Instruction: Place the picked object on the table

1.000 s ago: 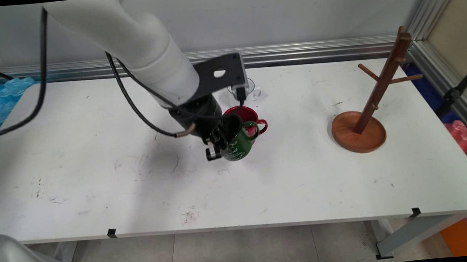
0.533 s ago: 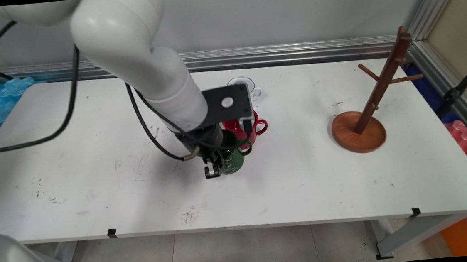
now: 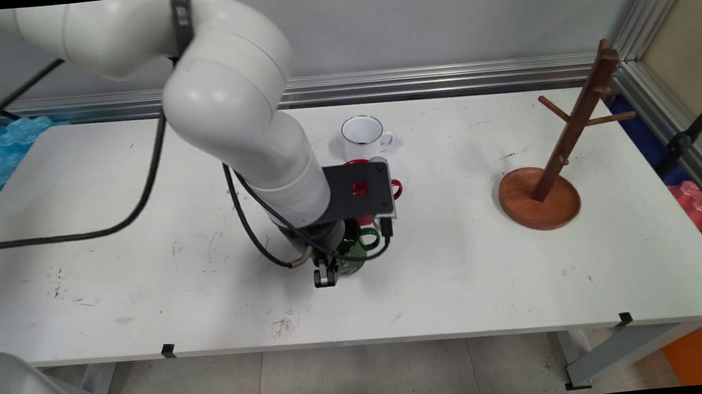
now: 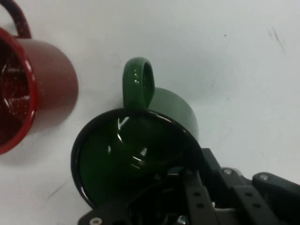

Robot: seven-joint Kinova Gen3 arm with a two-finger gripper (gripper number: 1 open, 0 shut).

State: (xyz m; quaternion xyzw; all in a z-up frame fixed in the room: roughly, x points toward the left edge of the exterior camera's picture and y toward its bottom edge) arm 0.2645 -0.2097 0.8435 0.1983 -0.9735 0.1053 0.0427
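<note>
The black two-finger gripper and the glossy green enamel mug it grips by the rim now sit lower and nearer the table's front edge, away from the red enamel mug.

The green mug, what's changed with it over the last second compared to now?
The end effector, shut on the green mug's rim, has carried it toward the table's near edge and lower, away from the red mug. The arm no longer hides the white mug. The red mug, white mug and wooden mug tree stayed put.
</note>
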